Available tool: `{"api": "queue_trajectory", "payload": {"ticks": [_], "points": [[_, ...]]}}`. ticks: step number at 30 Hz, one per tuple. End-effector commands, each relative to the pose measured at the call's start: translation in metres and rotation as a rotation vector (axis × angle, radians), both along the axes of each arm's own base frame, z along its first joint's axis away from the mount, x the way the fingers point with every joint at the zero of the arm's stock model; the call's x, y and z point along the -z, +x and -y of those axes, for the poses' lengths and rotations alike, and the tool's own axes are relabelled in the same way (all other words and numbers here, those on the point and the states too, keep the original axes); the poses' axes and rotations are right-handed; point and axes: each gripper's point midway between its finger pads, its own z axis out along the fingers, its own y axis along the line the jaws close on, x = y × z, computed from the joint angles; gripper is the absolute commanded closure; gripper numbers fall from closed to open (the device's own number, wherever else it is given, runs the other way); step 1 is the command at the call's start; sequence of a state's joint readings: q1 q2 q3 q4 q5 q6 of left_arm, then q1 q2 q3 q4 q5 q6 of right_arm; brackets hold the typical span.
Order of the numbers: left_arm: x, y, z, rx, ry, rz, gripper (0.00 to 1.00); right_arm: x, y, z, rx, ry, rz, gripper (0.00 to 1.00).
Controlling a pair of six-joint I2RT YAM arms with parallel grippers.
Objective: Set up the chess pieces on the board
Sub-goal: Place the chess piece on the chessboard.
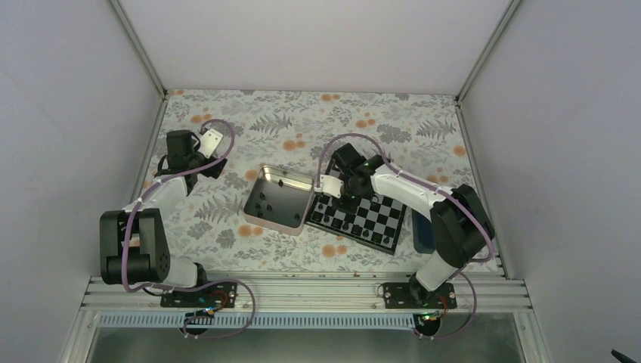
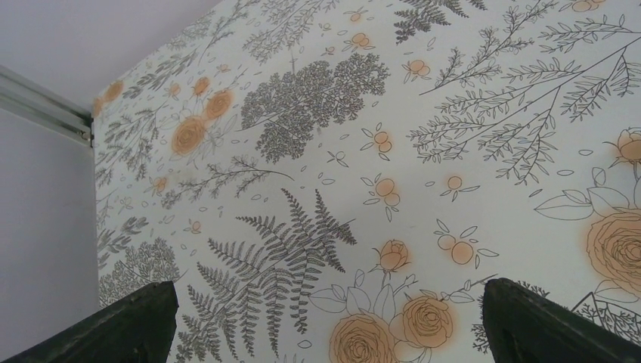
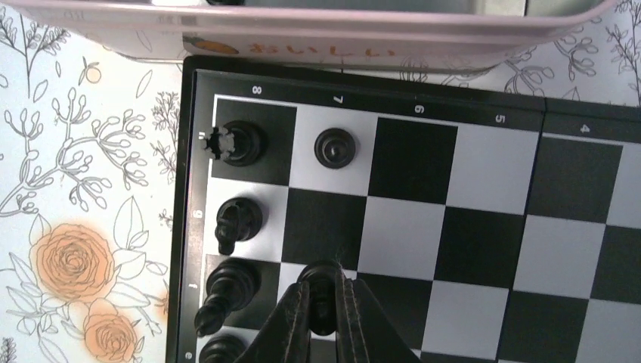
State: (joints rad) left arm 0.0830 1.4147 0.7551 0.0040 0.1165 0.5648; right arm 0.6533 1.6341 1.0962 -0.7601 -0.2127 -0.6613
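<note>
The floral-print table cover carries a small square black-and-silver checkered chessboard right of centre, with a square silver metal tin just beside it at nine o'clock. The left gripper hangs at ten o'clock from the tin, fingers spread wide over bare cloth, holding nothing. The right gripper sits over the board's tin-side corner, pinched narrow on a tiny black pawn. Other tiny black chess pieces stand from four to nine o'clock of that pawn.

White-and-black arms carry lilac cables; gripper fingers seemingly dark green.
</note>
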Motion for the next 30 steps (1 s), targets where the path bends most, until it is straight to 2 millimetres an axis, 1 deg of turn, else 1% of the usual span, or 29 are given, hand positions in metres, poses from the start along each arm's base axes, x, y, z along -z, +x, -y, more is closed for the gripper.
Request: {"api": "queue_trajectory", "payload": {"ticks": [1, 3, 5, 8, 13, 23, 30], "points": [[-0.005, 0.005, -0.004, -0.016, 0.005, 0.017, 0.0, 0.004, 0.0, -0.014, -0.038, 0.06, -0.009, 0.95], [-0.004, 0.005, -0.005, -0.018, 0.008, 0.015, 0.0, 0.015, -0.001, -0.015, -0.04, 0.05, -0.036, 0.94], [-0.003, 0.005, -0.005, -0.018, 0.009, 0.013, 0.0, 0.02, -0.001, -0.016, -0.042, 0.048, -0.042, 0.94], [-0.002, 0.005, -0.004, -0.016, 0.01, 0.013, 0.0, 0.023, 0.001, -0.018, -0.045, 0.046, -0.048, 0.94], [-0.001, 0.005, -0.005, -0.016, 0.008, 0.011, 0.0, 0.03, 0.005, -0.014, -0.033, 0.012, -0.039, 0.94], [0.0, 0.005, -0.002, -0.006, 0.002, 0.008, 0.0, 0.035, 0.005, -0.012, -0.032, -0.007, -0.05, 0.92], [0.002, 0.004, -0.003, -0.006, 0.003, 0.001, 0.0, 0.027, 0.008, -0.011, -0.033, -0.009, -0.033, 0.86]]}}
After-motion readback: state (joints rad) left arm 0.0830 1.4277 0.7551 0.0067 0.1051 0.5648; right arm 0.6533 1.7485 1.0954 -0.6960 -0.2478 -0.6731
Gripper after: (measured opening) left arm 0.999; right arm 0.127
